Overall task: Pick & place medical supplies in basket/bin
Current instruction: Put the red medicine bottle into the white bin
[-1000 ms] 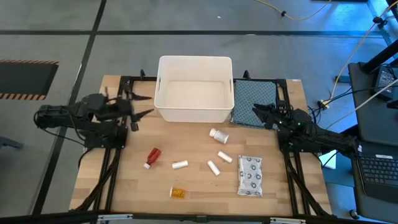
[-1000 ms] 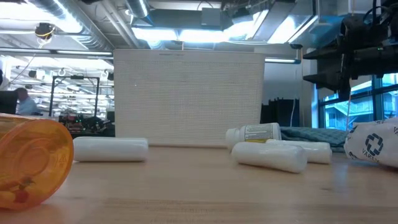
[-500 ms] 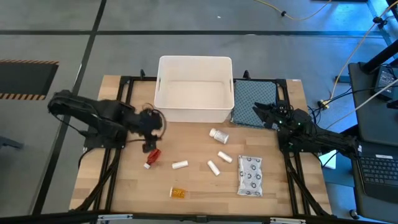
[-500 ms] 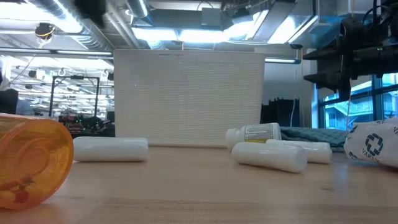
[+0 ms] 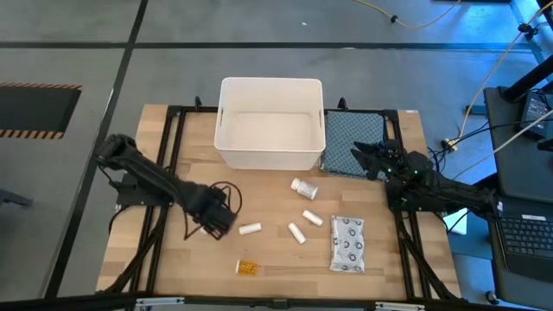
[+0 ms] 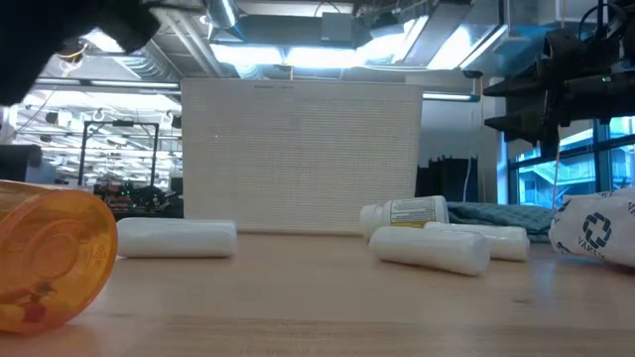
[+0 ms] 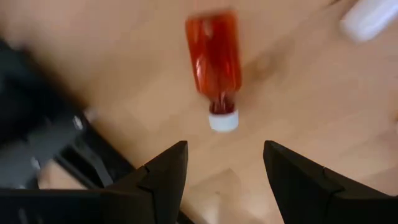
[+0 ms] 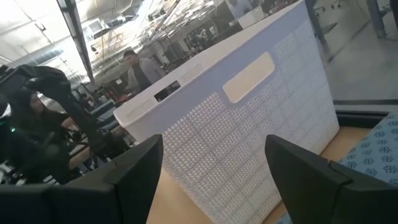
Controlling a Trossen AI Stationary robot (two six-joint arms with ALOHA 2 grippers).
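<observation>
High above red bottle [image 7: 214, 59] (jaws apart).

A blue-grey patterned cloth [image 5: 354, 138] lies at the upper right of the wooden table [image 5: 389, 268] in the high view. A laptop [image 5: 527, 242] sits at the right edge. A person [image 8: 140, 68] shows upper left in the right wrist view.

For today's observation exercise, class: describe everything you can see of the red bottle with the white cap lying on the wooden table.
The red translucent plastic bottle with a white screw cap lies on its side on the light wooden table, cap end pointing toward the left arm's tool. Its body is cylindrical, narrowing to a short neck at the cap, which is closed. The tool's two dark fingers are spread apart above it, touching nothing. From above, the left arm hides the bottle. Nothing but the table touches it.
</observation>
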